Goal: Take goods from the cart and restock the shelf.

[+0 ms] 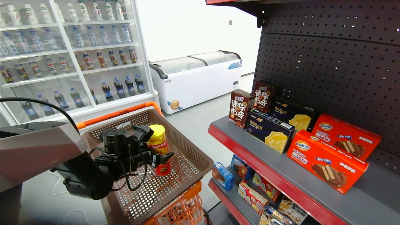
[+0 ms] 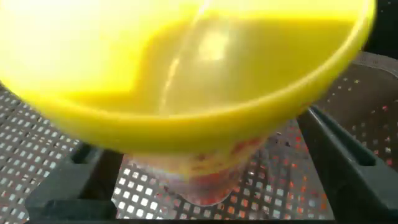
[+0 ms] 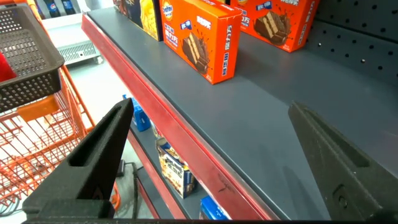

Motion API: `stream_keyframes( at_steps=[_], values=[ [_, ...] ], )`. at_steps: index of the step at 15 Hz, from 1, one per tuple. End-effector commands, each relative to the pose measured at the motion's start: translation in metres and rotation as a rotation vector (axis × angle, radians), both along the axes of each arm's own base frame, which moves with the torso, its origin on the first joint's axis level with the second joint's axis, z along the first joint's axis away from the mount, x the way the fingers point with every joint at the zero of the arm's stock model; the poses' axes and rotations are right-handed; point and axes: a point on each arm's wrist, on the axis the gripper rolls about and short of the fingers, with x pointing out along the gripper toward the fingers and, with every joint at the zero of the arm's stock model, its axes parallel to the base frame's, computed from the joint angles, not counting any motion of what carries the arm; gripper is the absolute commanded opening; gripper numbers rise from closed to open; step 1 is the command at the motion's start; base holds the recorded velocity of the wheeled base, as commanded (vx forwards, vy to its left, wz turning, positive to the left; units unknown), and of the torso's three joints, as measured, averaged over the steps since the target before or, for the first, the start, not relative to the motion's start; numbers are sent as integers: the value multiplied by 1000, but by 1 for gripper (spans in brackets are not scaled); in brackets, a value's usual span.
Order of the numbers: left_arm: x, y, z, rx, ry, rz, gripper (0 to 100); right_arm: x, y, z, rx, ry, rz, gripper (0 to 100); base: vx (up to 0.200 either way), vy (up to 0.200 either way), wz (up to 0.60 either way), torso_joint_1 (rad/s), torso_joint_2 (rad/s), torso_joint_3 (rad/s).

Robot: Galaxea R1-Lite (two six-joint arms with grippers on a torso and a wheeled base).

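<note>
A tall snack can [image 1: 157, 139] with a yellow lid and a red base stands in the brown mesh basket [image 1: 193, 155] on top of the orange cart [image 1: 182, 210]. My left gripper [image 1: 161, 160] is low in the basket with its fingers on either side of the can's body. In the left wrist view the yellow lid [image 2: 186, 68] looms close, and a gap shows between the can's body [image 2: 199, 174] and one finger [image 2: 339, 155]. My right gripper [image 3: 211, 162] stands open over the bare grey shelf board [image 3: 249, 137].
The shelf [image 1: 250, 147] carries brown boxes [image 1: 240, 107], dark blue boxes [image 1: 270, 129] and orange boxes [image 1: 325, 159], with bare board toward its front right. Lower shelves hold more packets [image 1: 254, 195]. A drinks cooler [image 1: 68, 56] and a chest freezer [image 1: 195, 78] stand behind the cart.
</note>
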Motion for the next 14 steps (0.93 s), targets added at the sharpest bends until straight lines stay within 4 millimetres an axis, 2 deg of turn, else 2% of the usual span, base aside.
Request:
stream_keyframes(
  at_steps=[1,5,7,8,9,12,14],
  values=[
    [2,-3,1,-2,-10,-5,0,0,0,0,0,-1,1,100,0,0,0,0,0,0],
    [8,-3,8,22,-40,109,0,0,0,0,0,-1,1,100,0,0,0,0,0,0],
    [2,-6,33,30,-99,157,0,0,0,0,0,-1,1,100,0,0,0,0,0,0],
    [-3,-6,56,17,-138,187,0,0,0,0,0,-1,1,100,0,0,0,0,0,0],
    [-13,-5,78,-22,-164,191,0,0,0,0,0,-1,1,100,0,0,0,0,0,0],
    [-45,0,126,-61,-198,200,0,0,0,0,0,-1,1,100,0,0,0,0,0,0],
    [-75,8,154,-61,-173,214,0,0,0,0,0,-1,1,100,0,0,0,0,0,0]
  ],
)
